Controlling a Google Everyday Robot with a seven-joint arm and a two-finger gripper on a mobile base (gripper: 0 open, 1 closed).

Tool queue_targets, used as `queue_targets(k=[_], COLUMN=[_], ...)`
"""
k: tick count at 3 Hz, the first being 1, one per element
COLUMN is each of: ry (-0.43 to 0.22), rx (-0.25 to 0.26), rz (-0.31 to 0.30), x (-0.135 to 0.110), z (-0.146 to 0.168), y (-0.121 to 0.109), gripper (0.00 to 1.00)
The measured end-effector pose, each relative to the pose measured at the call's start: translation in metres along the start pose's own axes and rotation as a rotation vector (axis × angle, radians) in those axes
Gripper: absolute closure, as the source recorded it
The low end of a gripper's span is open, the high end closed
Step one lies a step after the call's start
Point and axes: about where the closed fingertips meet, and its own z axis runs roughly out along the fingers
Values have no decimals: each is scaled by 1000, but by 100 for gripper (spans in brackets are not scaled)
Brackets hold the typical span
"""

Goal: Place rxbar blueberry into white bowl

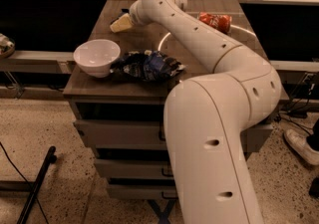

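Note:
The white bowl (97,56) stands at the front left of the wooden table (94,84), upright and empty. My gripper (122,23) is at the end of the long white arm (199,39). It hangs low over the table's back left part, behind the bowl and apart from it. The rxbar blueberry is at the gripper, partly hidden by it.
A wrinkly blue-and-white chip bag (147,64) lies just right of the bowl, touching it. A red-orange soda can (215,21) lies on its side at the back right. Drawers (119,133) sit under the tabletop. A shelf edge runs behind the table.

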Motion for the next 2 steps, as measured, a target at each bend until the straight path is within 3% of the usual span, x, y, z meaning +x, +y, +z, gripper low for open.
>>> queue_targets(k=[2], ry=[8], rx=[-6], rz=[5], x=[1], z=[2], y=[1], gripper=[65])
